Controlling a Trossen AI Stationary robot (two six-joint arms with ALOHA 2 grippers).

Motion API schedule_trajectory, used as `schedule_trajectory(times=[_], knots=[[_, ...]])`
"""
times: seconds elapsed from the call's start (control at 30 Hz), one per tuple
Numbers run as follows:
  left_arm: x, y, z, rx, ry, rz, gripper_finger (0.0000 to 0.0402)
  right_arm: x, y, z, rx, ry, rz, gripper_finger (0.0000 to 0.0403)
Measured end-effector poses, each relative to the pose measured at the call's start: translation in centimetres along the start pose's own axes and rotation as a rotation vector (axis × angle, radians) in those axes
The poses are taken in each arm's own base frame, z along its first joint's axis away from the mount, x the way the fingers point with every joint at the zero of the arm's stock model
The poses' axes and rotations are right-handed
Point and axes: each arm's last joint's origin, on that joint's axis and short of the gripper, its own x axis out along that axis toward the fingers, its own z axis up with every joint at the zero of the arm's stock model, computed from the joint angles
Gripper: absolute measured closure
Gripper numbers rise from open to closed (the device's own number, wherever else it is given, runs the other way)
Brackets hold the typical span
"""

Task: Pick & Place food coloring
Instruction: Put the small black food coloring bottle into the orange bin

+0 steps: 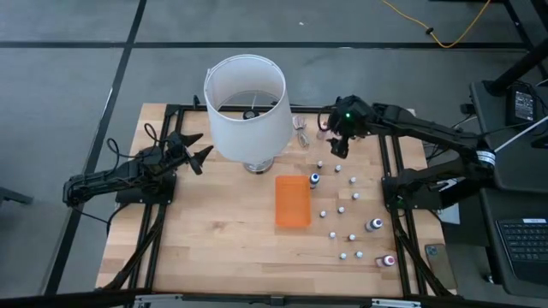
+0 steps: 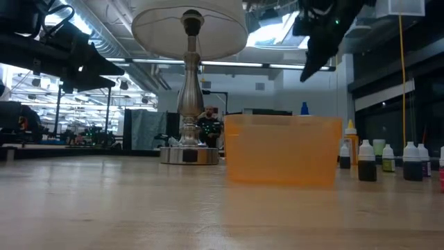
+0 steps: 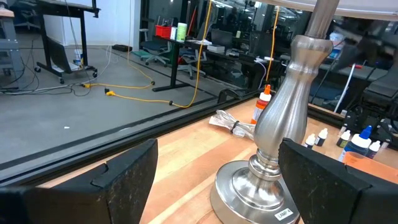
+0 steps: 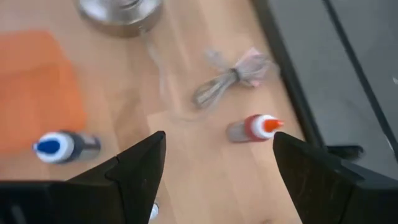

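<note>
Lampshade [image 1: 247, 104] covers most of lamp base [image 1: 259, 166] from above; low view cuts shade at top edge. Small bottles [image 1: 341, 210] right of orange tray [image 1: 292, 201] tiny from above – mostly mere white dots, a few cap colours visible. Low view: tray hides bottles behind it, rightmost bottle [image 2: 441, 167] clipped by edge. Right wrist view blurred – cord bundle [image 4: 231, 76] indistinct
</note>
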Motion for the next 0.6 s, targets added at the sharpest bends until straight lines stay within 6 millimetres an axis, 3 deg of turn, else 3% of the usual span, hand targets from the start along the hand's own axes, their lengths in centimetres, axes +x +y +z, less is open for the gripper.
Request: schedule_trajectory(times=[0.27,0.6], knots=[[0.0,0.0,0.0,0.0,0.0,0.0,0.0079,3.3,1.1,-2.2,-0.165,-0.012,0.12,0.0106],[0.0,0.0,0.0,0.0,0.0,0.0,0.008,7.2,2.0,-4.0,-0.171,0.073,0.193,0.0106]])
